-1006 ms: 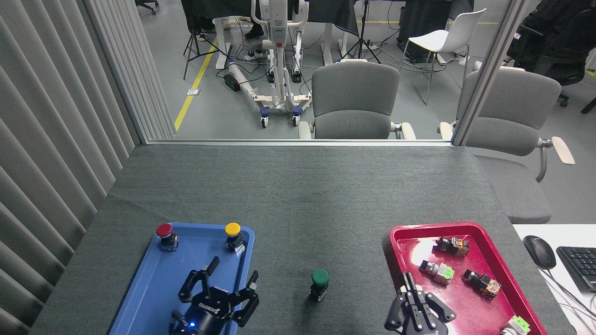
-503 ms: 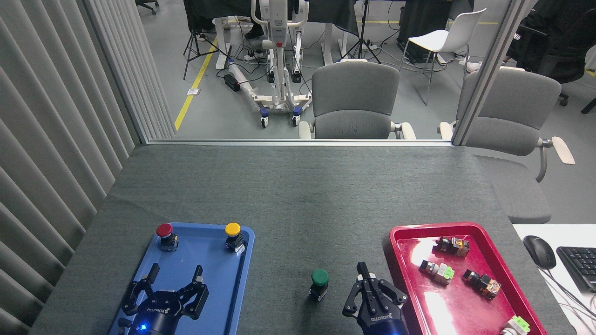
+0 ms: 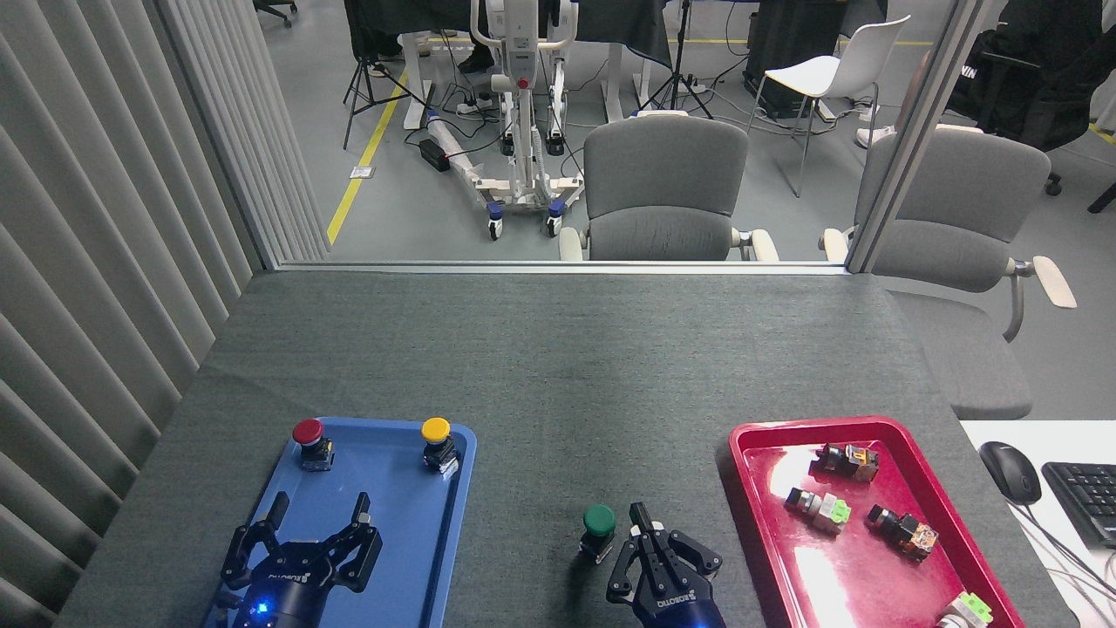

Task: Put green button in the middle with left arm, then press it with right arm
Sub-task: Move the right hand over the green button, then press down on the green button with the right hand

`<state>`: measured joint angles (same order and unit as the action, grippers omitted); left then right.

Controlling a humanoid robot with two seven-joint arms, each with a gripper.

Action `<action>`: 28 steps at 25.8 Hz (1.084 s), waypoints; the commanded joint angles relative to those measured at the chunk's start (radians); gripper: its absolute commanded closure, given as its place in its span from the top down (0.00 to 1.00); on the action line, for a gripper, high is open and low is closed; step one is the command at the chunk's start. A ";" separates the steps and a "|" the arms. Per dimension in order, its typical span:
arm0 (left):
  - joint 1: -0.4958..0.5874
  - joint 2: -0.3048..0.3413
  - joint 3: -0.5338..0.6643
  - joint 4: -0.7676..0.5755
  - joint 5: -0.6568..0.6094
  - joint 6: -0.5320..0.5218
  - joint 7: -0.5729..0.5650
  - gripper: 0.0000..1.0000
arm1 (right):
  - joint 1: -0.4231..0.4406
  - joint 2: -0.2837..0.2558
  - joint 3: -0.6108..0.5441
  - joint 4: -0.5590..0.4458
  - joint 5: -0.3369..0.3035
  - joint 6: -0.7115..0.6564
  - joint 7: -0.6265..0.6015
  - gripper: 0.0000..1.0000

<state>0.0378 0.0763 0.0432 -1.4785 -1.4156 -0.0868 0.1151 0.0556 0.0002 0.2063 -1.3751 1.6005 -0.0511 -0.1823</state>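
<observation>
Near the front edge of the table (image 3: 558,349), the right pincer (image 3: 639,521) has its fingers pressed together, its tip just beside the green button (image 3: 599,521) — not on top yet. The button stands on bare felt between the blue tray (image 3: 462,488) and red tray (image 3: 741,488). The left pincer (image 3: 318,515) hangs spread wide over the blue tray. A sideways bump could tip the button — it looks top-heavy.

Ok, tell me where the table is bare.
Bare: the dark felt table beyond both trays. Crowded: between blue tray and red tray, where green button stands beside the shut right gripper. Open left gripper hovers over the blue tray.
</observation>
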 commanded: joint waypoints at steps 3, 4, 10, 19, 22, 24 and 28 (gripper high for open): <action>0.004 -0.003 0.012 -0.003 0.004 0.001 0.003 1.00 | -0.008 0.003 0.005 0.039 0.004 -0.004 0.001 0.04; 0.005 -0.003 0.012 -0.003 0.004 -0.001 0.003 1.00 | -0.008 0.004 0.005 0.039 0.004 -0.004 0.000 0.04; 0.005 -0.003 0.012 -0.005 0.004 -0.001 0.005 1.00 | -0.011 0.011 0.010 0.041 0.003 -0.006 0.001 0.05; 0.010 -0.003 0.012 -0.029 0.003 0.001 0.003 1.00 | -0.034 0.023 0.027 0.059 0.003 -0.003 0.001 0.06; 0.013 -0.003 0.012 -0.040 0.004 0.001 0.003 1.00 | -0.036 0.024 0.038 0.079 0.004 0.001 0.000 0.06; 0.016 -0.003 0.012 -0.045 0.004 0.001 0.003 1.00 | -0.037 0.026 0.038 0.080 0.003 0.002 0.001 0.06; 0.017 0.008 0.011 -0.075 0.007 0.006 0.001 1.00 | -0.054 0.030 0.041 0.114 0.004 0.008 0.000 0.07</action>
<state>0.0534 0.0788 0.0544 -1.5321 -1.4098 -0.0864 0.1177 0.0112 0.0268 0.2452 -1.2841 1.6039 -0.0474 -0.1808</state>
